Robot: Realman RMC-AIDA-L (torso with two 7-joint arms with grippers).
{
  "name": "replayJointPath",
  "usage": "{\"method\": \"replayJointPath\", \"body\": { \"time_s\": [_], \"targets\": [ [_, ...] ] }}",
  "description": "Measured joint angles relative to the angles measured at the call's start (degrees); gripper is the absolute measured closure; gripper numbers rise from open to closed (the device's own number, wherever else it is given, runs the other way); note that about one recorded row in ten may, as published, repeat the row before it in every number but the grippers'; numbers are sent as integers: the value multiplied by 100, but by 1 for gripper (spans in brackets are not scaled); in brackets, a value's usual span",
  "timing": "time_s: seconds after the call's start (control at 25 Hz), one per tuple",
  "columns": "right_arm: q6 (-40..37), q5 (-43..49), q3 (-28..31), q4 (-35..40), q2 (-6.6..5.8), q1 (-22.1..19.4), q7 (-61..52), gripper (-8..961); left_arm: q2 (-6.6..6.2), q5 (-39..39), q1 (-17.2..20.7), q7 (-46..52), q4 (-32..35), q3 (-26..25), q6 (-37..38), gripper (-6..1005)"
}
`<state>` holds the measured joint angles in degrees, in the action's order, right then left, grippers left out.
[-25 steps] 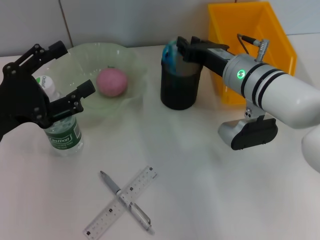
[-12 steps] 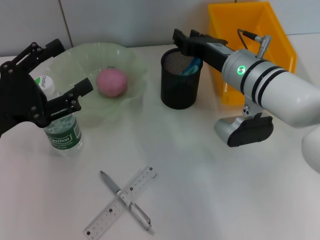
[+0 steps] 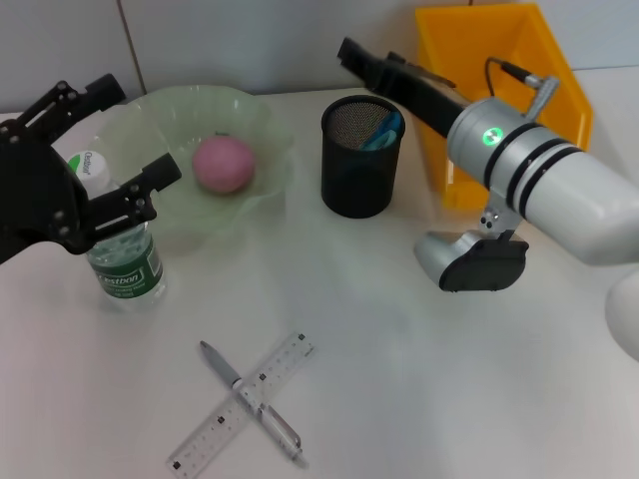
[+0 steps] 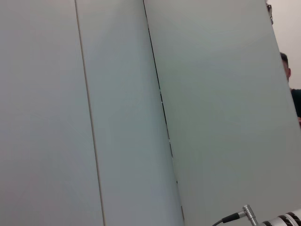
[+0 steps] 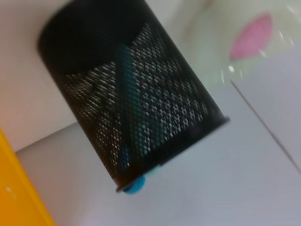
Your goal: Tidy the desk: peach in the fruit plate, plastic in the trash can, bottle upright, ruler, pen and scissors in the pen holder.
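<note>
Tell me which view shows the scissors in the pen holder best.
The right wrist view: the blue-handled scissors show lengthwise through the black mesh pen holder. The head view shows only their handles at the holder's rim. The left wrist view shows neither.

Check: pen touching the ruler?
Touching. The head view shows the pen lying across the ruler, overlapping at the middle in an X on the table.

Right claw raised; left claw spread.
</note>
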<state>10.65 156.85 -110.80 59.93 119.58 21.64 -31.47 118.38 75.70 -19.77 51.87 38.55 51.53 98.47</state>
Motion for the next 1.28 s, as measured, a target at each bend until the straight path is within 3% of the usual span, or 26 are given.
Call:
{"method": "replayJointPath", "body": {
  "time_s": [0.32, 0.52, 0.56, 0.64, 0.72, 0.76, 0.8, 0.92, 0.96, 1.0, 1.12, 1.16, 1.2, 1.28],
  "targets": [
    [453, -460, 220, 1249, -11, -267, -3010, 277, -13, -112, 86, 175, -23, -18, 140, 127],
    [379, -2659, 464, 1992, -13, -289, -3571, 203, -21, -105, 257, 534, 140, -4, 337, 127],
    [116, -3623, 518, 2334, -19, -340, -3798, 203, -25, -89, 346, 685, 295, -23, 406, 127],
    [-96, -4096, 556, 2506, -22, -390, -3945, 202, -28, -87, 408, 778, 426, -26, 423, 127],
    [-675, -4947, 686, 2803, -21, -504, -4189, 202, -44, -76, 442, 882, 549, -27, 424, 127],
    [-1477, -5858, 899, 3031, -16, -665, -4346, 203, -57, -58, 456, 947, 608, -27, 425, 127],
    [-1477, -5858, 899, 3031, -16, -665, -4346, 203, -88, -21, 463, 1039, 689, -26, 425, 128],
    [-2916, -7028, 1353, 3176, -23, -900, -4797, 203, -153, 148, 470, 1247, 865, -25, 421, 128],
    [-4239, -7496, 1859, 3116, -29, -982, -5497, 203, -175, 234, 468, 1378, 1020, -28, 414, 128],
    [-4239, -7496, 1859, 3116, -29, -982, -5497, 203, -175, 234, 468, 1378, 1020, -28, 414, 128],
    [-6173, -7655, 2669, 2784, -41, -939, -6586, 203, -186, 360, 466, 1629, 1323, -30, 424, 128],
    [-7239, -7669, 3210, 2456, -42, -890, -7012, 203, -181, 484, 473, 1827, 1545, -37, 430, 128],
    [-7239, -7669, 3210, 2456, -42, -890, -7012, 203, -181, 484, 473, 1827, 1545, -37, 430, 128],
    [-8216, -7715, 3779, 2044, -43, -867, -7170, 203, -158, 625, 490, 2088, 1782, -43, 427, 128]
  ]
}}
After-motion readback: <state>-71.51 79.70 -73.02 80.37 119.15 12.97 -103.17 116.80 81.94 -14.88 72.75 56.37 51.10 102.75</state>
